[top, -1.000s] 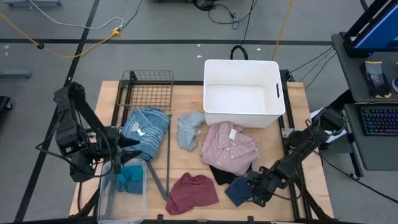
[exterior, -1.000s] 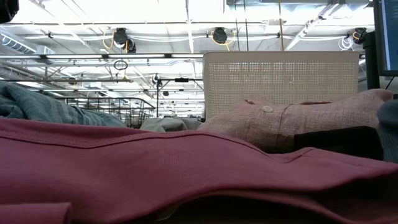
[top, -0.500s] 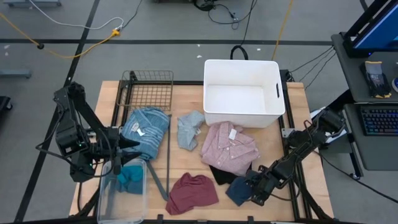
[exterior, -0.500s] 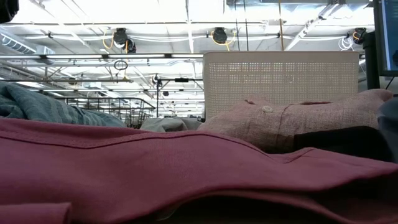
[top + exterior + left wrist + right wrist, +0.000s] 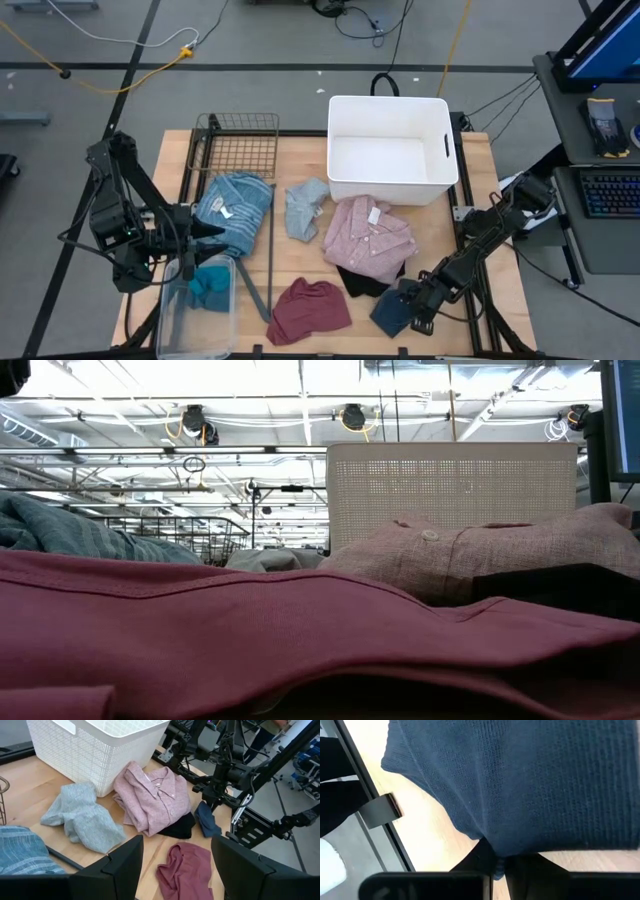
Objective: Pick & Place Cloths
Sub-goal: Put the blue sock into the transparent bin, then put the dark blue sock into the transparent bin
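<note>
where the right gripper [image 5: 412, 308] pinches it, navy piece [image 5: 391, 313], knit-textured, hanging limp

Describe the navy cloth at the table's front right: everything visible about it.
The navy cloth is a small, dark blue piece of ribbed knit fabric, soft and crumpled. The right hand is shut on one edge of it, and in the left wrist view it hangs lifted from that hand, draping down toward the wooden table. It sits just right of the black cloth and the maroon cloth; whether it touches them cannot be told.
</note>
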Controlling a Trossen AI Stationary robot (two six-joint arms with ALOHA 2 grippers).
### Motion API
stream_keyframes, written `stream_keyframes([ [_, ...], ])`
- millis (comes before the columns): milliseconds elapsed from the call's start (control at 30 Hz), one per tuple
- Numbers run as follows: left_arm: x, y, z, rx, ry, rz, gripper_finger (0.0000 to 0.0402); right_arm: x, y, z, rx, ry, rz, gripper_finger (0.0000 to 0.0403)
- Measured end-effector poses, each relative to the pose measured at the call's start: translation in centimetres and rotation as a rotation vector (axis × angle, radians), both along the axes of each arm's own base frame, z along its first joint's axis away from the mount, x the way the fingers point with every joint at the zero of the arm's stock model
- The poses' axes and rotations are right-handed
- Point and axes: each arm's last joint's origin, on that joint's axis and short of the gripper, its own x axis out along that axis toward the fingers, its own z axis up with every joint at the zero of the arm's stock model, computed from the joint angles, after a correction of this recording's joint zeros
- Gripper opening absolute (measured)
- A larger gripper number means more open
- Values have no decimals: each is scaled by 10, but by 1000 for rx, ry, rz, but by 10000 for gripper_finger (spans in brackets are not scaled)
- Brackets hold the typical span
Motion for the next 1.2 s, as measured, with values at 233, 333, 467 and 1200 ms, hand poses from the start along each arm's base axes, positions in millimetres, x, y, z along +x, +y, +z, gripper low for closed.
stream_keyframes([
  [233,0,0,0,7,1,-3,239,0,0,0,3,-3,-1,31],
  [333,0,0,0,7,2,-4,239,0,0,1,4,1,-10,50],
  [467,0,0,0,7,1,-4,239,0,0,1,6,5,-17,79],
  [1200,0,0,0,14,3,-7,239,-2,1,1,16,23,59,92],
])
